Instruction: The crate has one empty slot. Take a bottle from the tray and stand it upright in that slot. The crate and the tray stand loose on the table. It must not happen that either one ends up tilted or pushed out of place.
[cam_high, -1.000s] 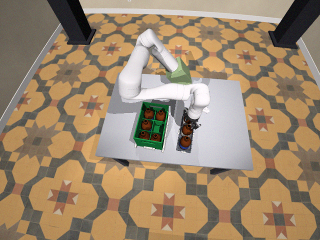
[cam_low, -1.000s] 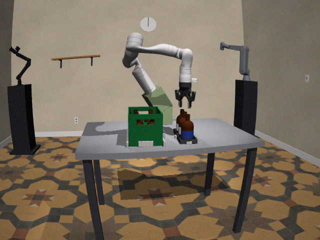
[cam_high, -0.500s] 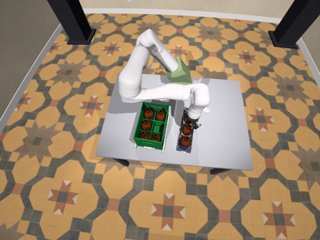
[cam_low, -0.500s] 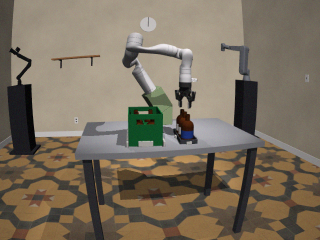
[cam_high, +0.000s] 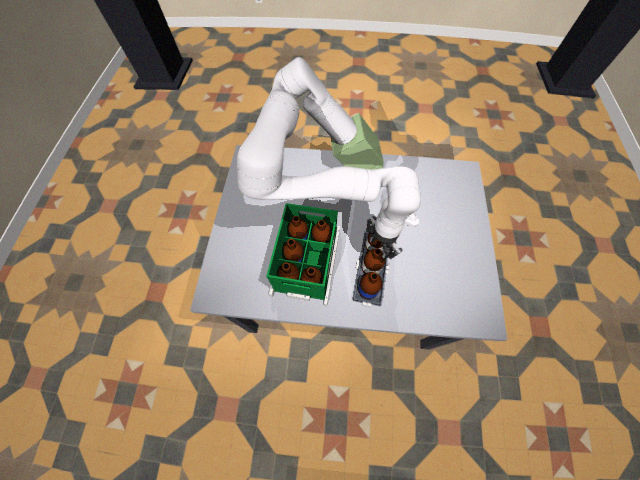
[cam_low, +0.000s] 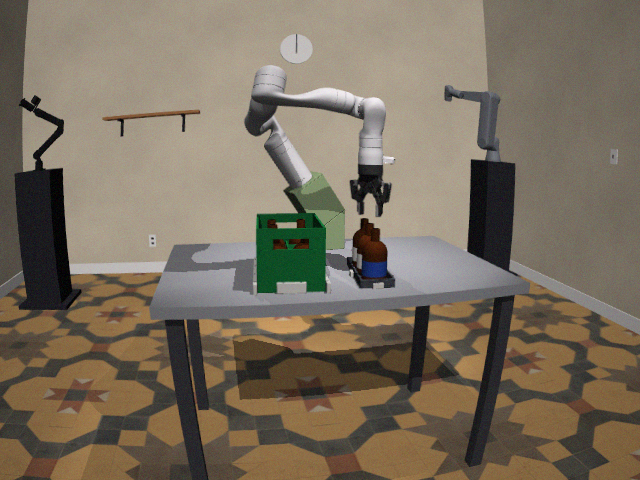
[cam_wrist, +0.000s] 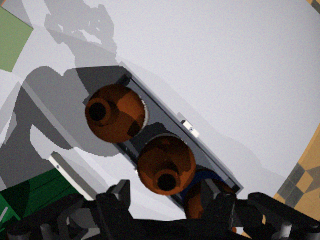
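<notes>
Brown bottles (cam_low: 373, 252) below gripper (cam_low: 370, 206) (fingers apart, empty)

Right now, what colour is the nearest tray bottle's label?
Blue label; exterior view shows it best.

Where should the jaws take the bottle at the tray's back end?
At its narrow neck, coming straight down from above. That bottle stands upright behind the one beneath the open gripper, and the next bottle crowds its body in the tray.
</notes>
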